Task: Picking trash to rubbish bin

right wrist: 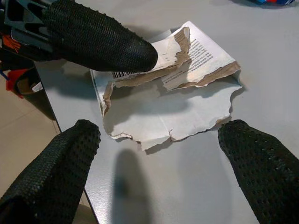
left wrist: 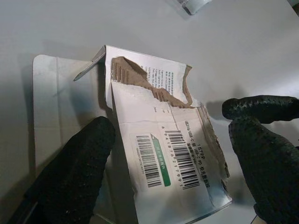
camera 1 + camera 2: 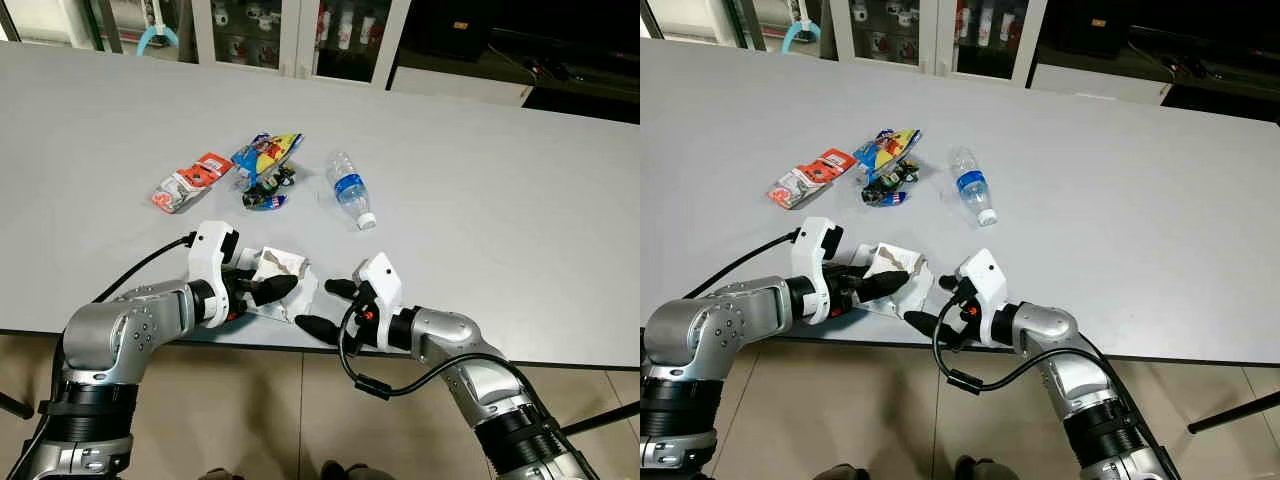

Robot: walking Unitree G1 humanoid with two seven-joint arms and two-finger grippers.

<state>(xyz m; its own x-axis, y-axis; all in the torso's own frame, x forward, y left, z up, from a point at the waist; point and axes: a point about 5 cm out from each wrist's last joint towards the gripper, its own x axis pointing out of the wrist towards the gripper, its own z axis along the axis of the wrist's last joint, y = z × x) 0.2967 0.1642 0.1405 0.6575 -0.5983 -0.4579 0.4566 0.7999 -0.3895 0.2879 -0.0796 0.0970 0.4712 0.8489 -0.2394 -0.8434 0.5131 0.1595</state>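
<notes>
A torn white cardboard packet (image 3: 283,275) printed with barcodes lies flat near the table's front edge. My left gripper (image 3: 262,280) is open and straddles it: one finger (image 2: 77,175) rests over its flap, while the other finger (image 2: 266,154) stands just off its far edge. Just right of the packet (image 1: 163,116), my right gripper (image 3: 325,308) is open as well, its two fingers spread above bare table and pointing at the torn edge. Further back lie a red-and-silver wrapper (image 3: 190,182), a blue-and-yellow snack bag (image 3: 265,152), a small dark wrapper (image 3: 265,197) and a clear plastic bottle (image 3: 350,188).
The grey table (image 3: 500,200) stretches wide to the right and back. Its front edge runs just under both grippers, with tiled floor (image 3: 270,400) below. Glass-door cabinets (image 3: 290,30) stand behind the table.
</notes>
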